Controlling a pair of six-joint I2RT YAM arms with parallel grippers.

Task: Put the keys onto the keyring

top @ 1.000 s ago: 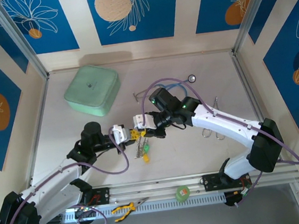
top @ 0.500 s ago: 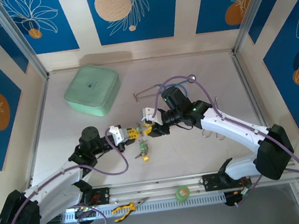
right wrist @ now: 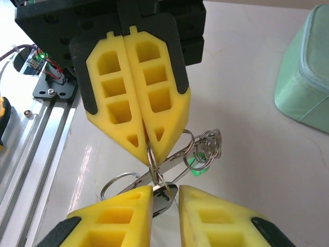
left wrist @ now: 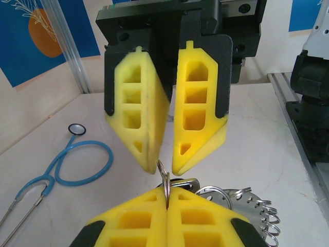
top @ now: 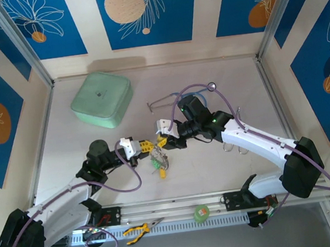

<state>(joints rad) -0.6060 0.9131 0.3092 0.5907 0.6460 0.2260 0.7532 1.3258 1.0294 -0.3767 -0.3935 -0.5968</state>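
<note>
My left gripper point(top: 145, 144) point(left wrist: 167, 191) is shut on the keyring point(left wrist: 164, 177) point(right wrist: 152, 160), a thin silver ring seen edge-on. The rest of the bunch hangs below it: more rings point(right wrist: 205, 146), a perforated metal strip point(left wrist: 254, 208), and green and yellow tags point(top: 160, 164). My right gripper point(top: 165, 140) point(right wrist: 165, 191) faces the left one tip to tip and is open. Its fingers point(left wrist: 198, 128) stand either side of the ring's top. A key head point(right wrist: 169, 193) sits between its tips, against the left pad.
A mint green case point(top: 101, 99) point(right wrist: 303, 77) lies at the back left. The blue stethoscope point(top: 197, 93) point(left wrist: 77, 159) lies behind the right arm. Small metal tools point(top: 235, 145) rest under the right arm. A green tape roll point(top: 202, 212) and yellow pliers point(top: 138, 229) sit on the front rail.
Over the last second the left gripper hardly moved, the bunch staying with it. The right gripper drew back from the left one's tips. Since half a second ago, almost nothing moved.
</note>
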